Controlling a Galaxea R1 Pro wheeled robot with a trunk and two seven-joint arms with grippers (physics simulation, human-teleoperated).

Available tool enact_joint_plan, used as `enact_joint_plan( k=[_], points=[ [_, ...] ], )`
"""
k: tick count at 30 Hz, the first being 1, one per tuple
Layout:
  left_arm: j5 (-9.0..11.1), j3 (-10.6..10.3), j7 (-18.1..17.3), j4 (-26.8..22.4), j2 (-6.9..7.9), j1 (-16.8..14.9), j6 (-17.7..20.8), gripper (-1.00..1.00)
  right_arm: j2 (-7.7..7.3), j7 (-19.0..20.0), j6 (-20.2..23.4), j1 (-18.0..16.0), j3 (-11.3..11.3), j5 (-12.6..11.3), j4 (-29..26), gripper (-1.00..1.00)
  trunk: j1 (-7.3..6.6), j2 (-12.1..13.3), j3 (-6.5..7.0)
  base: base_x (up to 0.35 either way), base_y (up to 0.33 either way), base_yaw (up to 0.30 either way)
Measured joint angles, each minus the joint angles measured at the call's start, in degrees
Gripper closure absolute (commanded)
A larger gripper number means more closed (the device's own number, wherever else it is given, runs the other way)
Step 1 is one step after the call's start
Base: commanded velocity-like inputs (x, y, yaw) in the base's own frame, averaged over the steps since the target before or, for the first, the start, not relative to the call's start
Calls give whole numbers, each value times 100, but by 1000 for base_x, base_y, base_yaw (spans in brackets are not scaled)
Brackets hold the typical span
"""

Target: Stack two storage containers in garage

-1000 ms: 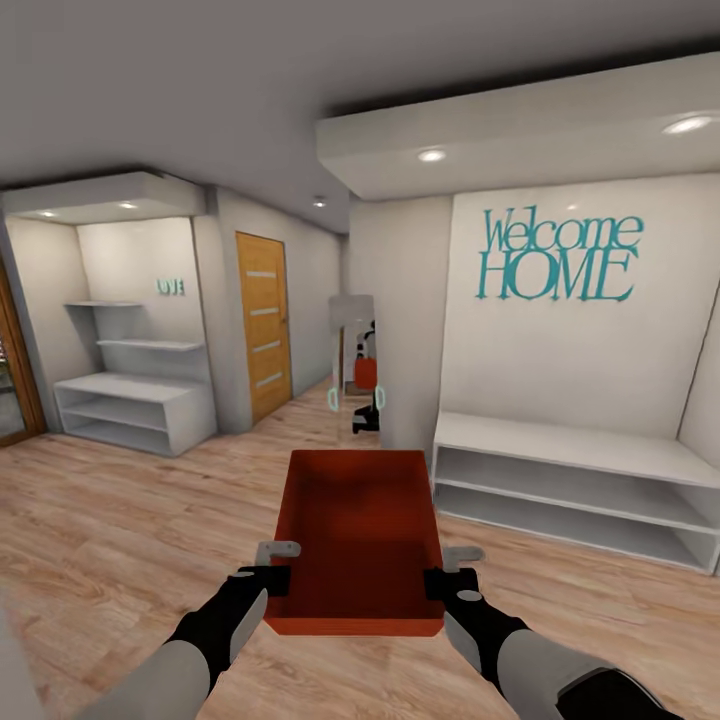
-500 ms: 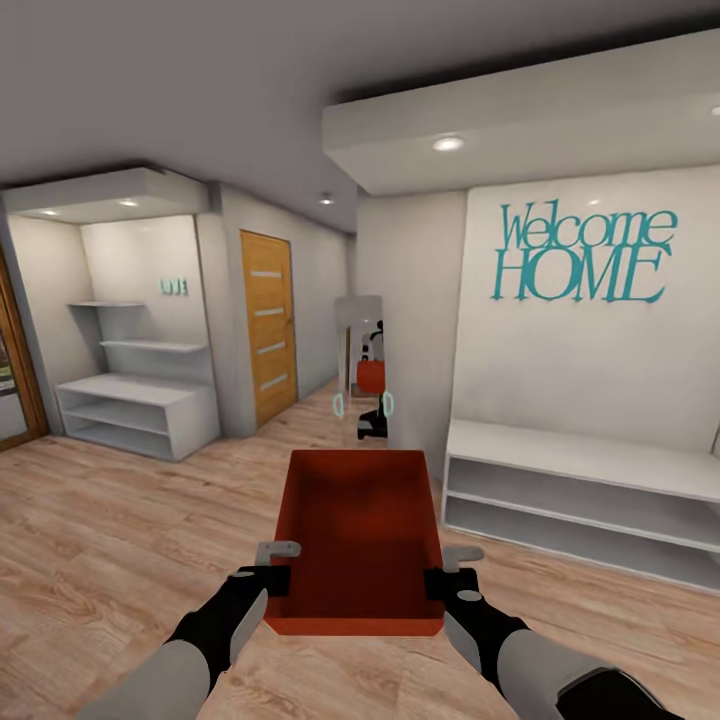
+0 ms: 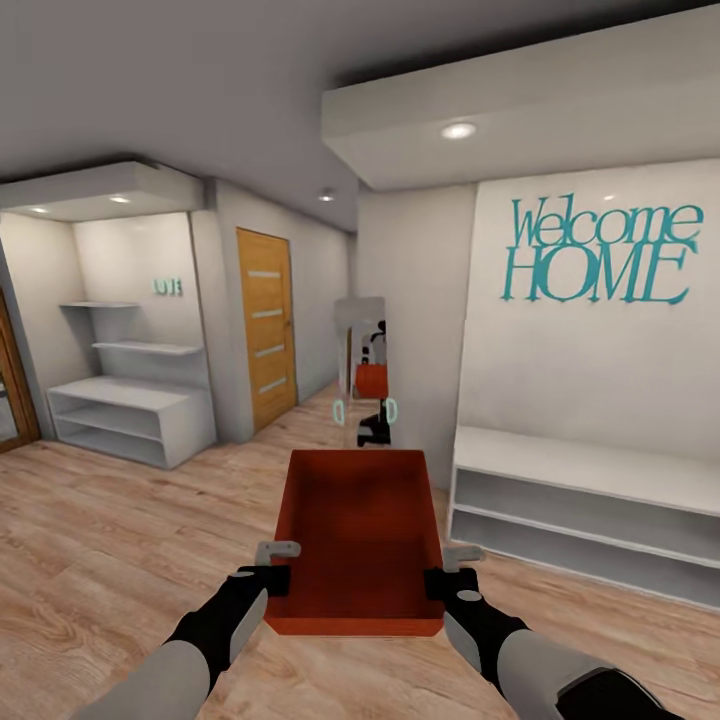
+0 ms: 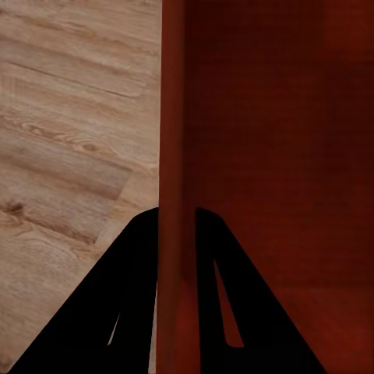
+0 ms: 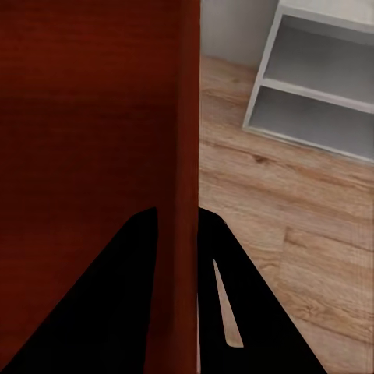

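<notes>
Grippers both clamped on one orange-red container (image 3: 358,535), carried level in front of the trunk above the wood plank floor (image 3: 90,560). Left gripper (image 3: 268,580) pinches the container's left side wall close to the near corner; the left wrist view shows its two dark fingers (image 4: 117,312) straddling that wall, one outside, one inside, jaws closed onto the wall of the container (image 4: 265,156). Right gripper (image 3: 446,582) does the same on the right side wall; in the right wrist view its fingers (image 5: 249,312) sit on either side of the wall of the container (image 5: 93,117), jaws closed onto it. Container is open-topped, nothing visible inside, long axis pointing away from the robot. Beyond its right side: a low white shelf unit (image 3: 590,510) against a white wall, also seen past the right gripper (image 5: 327,86). Teal lettering "Welcome HOME" (image 3: 598,250) on the wall above that unit. Straight ahead past the container's far edge: a tall mirror (image 3: 366,370) at the wall corner, with a reflection of the robot and something orange-red in it. Left of the mirror: an orange-brown wooden door (image 3: 266,325). Far left: a second white shelf unit (image 3: 125,415) in an alcove, with two wall shelves above. Recessed ceiling lights are lit.
</notes>
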Motion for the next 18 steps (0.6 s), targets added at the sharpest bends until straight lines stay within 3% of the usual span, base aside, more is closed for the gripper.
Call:
enact_joint_plan(
  k=[18],
  points=[
    [6, -2, 0, 0, 2, 1, 1, 100, 2, -1, 5, -1, -1, 3, -1, 100, 0, 0, 0, 323, 0, 253]
  ],
)
